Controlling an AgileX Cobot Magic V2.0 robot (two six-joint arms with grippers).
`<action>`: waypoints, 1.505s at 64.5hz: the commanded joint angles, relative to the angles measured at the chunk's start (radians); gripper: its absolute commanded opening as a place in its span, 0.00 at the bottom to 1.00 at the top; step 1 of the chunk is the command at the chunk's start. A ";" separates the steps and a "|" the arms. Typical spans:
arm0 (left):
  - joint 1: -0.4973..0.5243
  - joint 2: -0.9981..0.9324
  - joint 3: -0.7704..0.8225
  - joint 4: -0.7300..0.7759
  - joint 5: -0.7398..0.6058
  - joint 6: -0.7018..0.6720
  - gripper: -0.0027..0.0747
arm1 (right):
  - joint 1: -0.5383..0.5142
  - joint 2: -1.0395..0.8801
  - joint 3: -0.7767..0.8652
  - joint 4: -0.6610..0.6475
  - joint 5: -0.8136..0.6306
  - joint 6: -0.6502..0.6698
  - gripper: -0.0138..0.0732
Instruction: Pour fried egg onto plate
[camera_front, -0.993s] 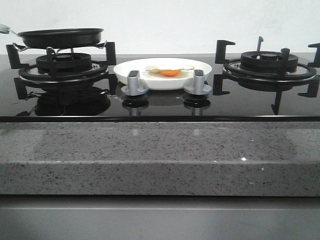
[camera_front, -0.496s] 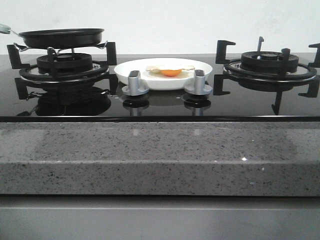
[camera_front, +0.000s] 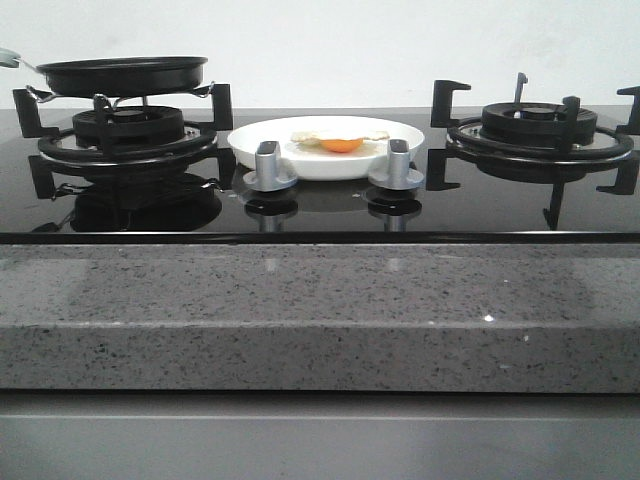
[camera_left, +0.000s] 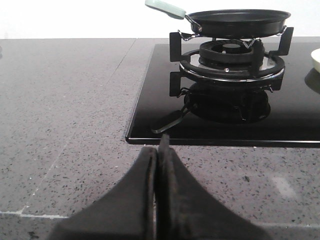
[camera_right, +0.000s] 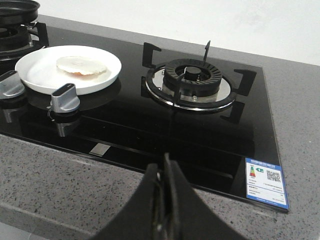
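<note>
On the plate (camera_front: 400, 150) lies the fried egg (camera_front: 340, 141); both hands (camera_left: 157, 165) (camera_right: 164, 175) pinched closed, empty.

No visible change: fried egg (camera_front: 340, 141) on plate (camera_front: 408, 133), same spot throughout.

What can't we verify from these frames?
- Inside of the shallow black frying pan: front and left wrist views sit at rim height, so its wall hides it.
- Small fried egg on the round white plate: yolk barely visible in right wrist view.
- Blue-edged label on the hob: print too small.
</note>
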 joint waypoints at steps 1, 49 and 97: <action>0.001 -0.018 0.005 -0.011 -0.089 -0.009 0.01 | -0.006 0.010 -0.027 0.000 -0.083 -0.001 0.08; 0.001 -0.018 0.005 -0.011 -0.089 -0.009 0.01 | -0.006 0.010 -0.027 0.003 -0.091 -0.001 0.08; 0.001 -0.017 0.005 -0.011 -0.089 -0.009 0.01 | -0.221 -0.156 0.418 0.064 -0.522 -0.001 0.08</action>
